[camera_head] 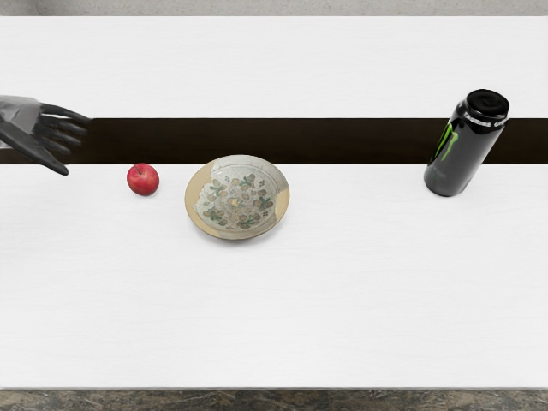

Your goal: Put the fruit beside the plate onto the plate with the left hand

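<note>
Apple (pixel 143 179) clear of left fingers (pixel 70 128)

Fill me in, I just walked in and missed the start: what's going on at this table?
The robot's dark grey left hand hovers open at the picture's left, holding nothing. The small red apple sits on the white table, just left of the round gold-rimmed floral plate and not touching it. Nothing is on the plate yet. A black energy-drink can stands far right, untouched.

The white tabletop (pixel 342 300) carries three items. A red apple (pixel 143 179) sits just beside the patterned plate (pixel 193 199). A black can (pixel 465 144) stands well apart.
</note>
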